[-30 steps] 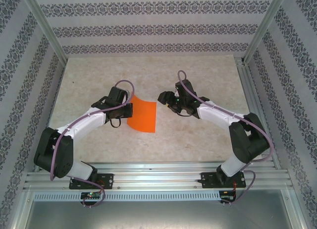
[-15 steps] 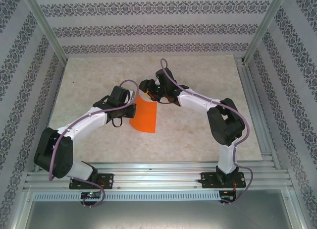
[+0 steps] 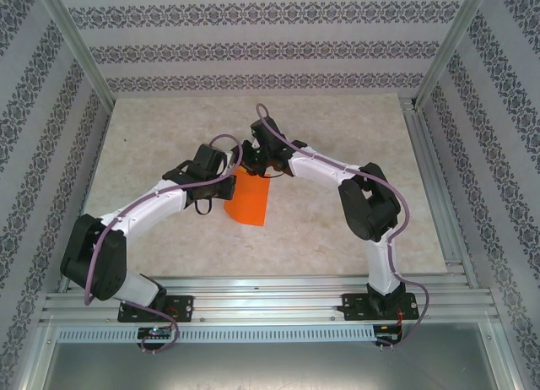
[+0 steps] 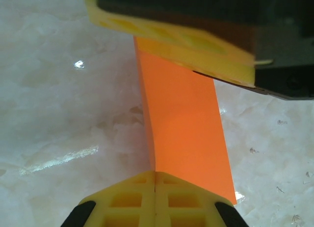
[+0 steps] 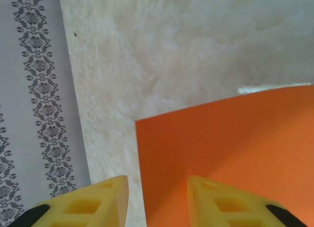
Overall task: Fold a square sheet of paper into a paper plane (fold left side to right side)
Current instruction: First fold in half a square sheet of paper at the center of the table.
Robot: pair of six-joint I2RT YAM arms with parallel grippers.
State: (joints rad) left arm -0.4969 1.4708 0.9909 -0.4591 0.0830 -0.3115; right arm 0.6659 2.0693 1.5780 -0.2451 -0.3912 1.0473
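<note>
Marbled tabletop [image 3: 337, 230] carries the square sheet of paper [image 3: 250, 201] mid-frame in the top view. The left gripper [image 4: 155, 175] pinches its edge, jaws closed. The right gripper [image 5: 158, 190] stands partly open astride another edge.

Bright, even overhead light. The pale counter [image 4: 49, 114] carries white glare streaks in the left wrist view. The square sheet of paper [image 4: 181, 119] is sharp; the left claw [image 4: 155, 177], nearest the lens, looks slightly soft.

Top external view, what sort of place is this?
Probably a lab robot cell, not a home: patterned wall panels on an aluminium frame box in a marble-look table, and the left arm and right arm bolt to a metal rail at its near edge.
</note>
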